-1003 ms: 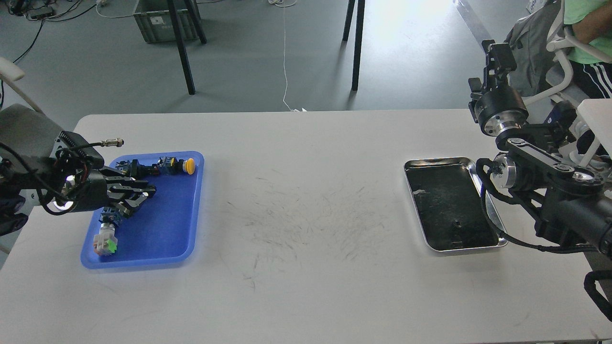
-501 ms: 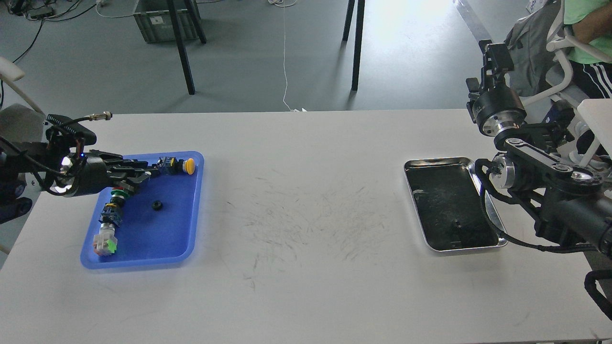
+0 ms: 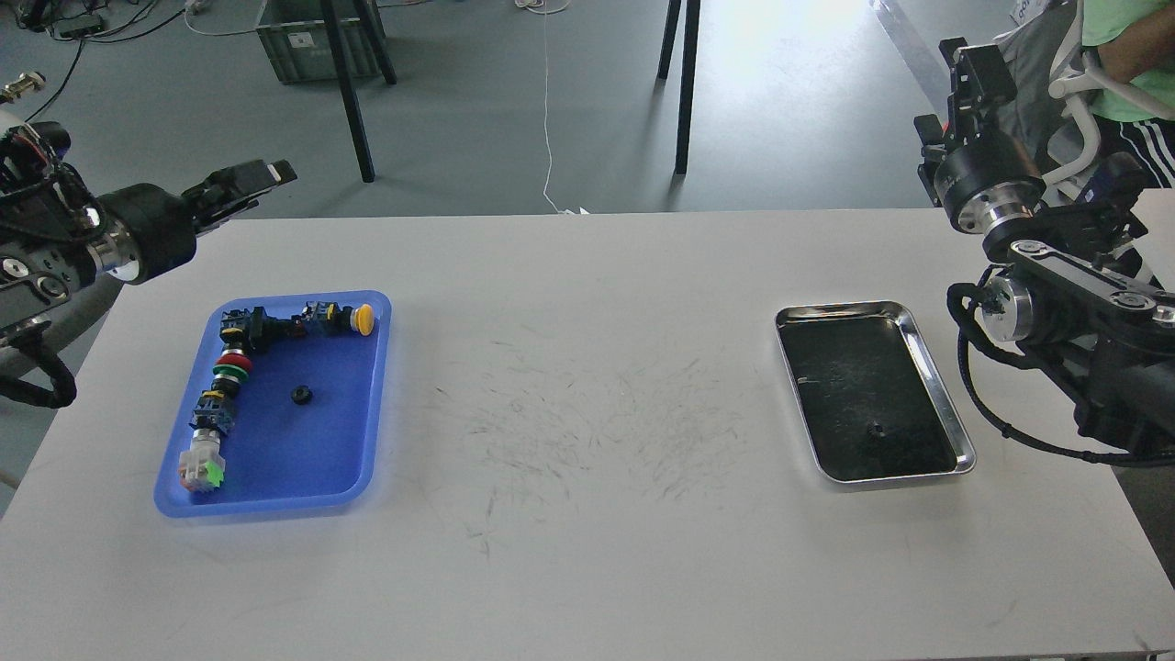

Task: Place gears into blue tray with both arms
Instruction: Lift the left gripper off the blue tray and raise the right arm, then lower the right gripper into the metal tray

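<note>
One small black gear [image 3: 301,395] lies on the floor of the blue tray [image 3: 275,504] at the table's left. A second gear [image 3: 877,429] shows as a dark speck inside the steel tray [image 3: 840,310] on the right. My left gripper [image 3: 268,182] hangs beyond the table's far left edge, well above and behind the blue tray, open with nothing between its fingers. My right gripper [image 3: 975,69] is raised at the far right, behind the steel tray. It is dark, and its fingers cannot be told apart.
Push-button switches line the blue tray's left and back sides: a yellow cap [image 3: 364,318], a red and green pair [image 3: 233,364], a green-white one [image 3: 202,468]. A seated person [image 3: 1124,83] is at the far right. Table legs [image 3: 349,92] stand behind.
My left gripper has lifted out of the blue tray and drawn back up and left, leaving a gear on the tray floor. My right arm has risen a little.
</note>
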Robot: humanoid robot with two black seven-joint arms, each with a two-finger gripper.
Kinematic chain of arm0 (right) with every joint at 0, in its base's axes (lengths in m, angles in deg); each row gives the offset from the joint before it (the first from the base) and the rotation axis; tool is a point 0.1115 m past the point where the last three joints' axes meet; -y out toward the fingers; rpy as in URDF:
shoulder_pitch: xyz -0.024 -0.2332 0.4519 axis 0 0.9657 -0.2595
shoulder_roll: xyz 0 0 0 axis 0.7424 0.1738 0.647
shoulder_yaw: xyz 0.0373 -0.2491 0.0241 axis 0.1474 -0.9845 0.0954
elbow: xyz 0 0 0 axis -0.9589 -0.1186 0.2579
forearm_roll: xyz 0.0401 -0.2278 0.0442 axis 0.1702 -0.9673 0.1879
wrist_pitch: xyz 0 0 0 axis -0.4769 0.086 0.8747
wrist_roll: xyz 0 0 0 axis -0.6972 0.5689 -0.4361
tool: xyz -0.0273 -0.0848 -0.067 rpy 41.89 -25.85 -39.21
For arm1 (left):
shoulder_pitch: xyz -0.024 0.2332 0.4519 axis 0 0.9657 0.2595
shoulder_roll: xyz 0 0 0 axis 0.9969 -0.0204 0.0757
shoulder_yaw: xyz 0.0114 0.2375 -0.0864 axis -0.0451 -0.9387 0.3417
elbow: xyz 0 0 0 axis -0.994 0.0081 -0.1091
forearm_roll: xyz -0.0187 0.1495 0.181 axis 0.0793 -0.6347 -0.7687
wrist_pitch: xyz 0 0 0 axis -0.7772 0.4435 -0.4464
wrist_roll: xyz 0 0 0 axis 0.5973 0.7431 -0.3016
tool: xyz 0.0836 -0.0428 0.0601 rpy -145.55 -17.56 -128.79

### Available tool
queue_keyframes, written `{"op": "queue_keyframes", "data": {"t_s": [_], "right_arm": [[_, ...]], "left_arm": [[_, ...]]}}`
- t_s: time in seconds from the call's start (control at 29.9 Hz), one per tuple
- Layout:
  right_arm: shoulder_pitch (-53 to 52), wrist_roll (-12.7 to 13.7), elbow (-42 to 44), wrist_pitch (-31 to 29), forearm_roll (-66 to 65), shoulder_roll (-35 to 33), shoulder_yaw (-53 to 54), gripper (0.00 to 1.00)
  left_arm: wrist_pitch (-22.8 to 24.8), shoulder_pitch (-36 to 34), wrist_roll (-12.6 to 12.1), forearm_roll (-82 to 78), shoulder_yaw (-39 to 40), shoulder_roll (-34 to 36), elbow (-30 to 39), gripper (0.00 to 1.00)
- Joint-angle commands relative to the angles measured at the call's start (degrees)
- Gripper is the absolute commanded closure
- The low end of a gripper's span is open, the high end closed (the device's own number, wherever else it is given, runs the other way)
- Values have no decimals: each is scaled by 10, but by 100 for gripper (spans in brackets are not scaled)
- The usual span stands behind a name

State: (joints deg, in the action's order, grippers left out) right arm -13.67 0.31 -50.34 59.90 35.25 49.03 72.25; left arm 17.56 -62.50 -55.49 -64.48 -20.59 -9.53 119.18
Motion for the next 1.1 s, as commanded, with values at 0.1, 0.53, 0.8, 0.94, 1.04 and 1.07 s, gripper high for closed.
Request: {"op": "queue_keyframes", "data": {"t_s": [0.1,0.53,0.8,0.94,1.04,1.07], "right_arm": [[-32,0,-28,-30,1,-62,-53,3],[-92,0,-43,-155,-63,-97,-214,3],[-119,0,-71,-255,-156,-146,-259,3],[-121,0,-76,-282,-265,-159,-258,3],[-127,0,-84,-296,-332,-167,-259,3],[-128,0,-88,-299,-360,-170,-259,3]], "left_arm": [[28,4,0,29,45,-31,-7,2],[201,45,0,112,139,-143,-122,2],[215,54,0,126,172,-183,-190,1],[215,60,0,134,202,-223,-249,1],[215,61,0,136,216,-260,-287,1],[215,60,0,136,217,-268,-298,1]]}}
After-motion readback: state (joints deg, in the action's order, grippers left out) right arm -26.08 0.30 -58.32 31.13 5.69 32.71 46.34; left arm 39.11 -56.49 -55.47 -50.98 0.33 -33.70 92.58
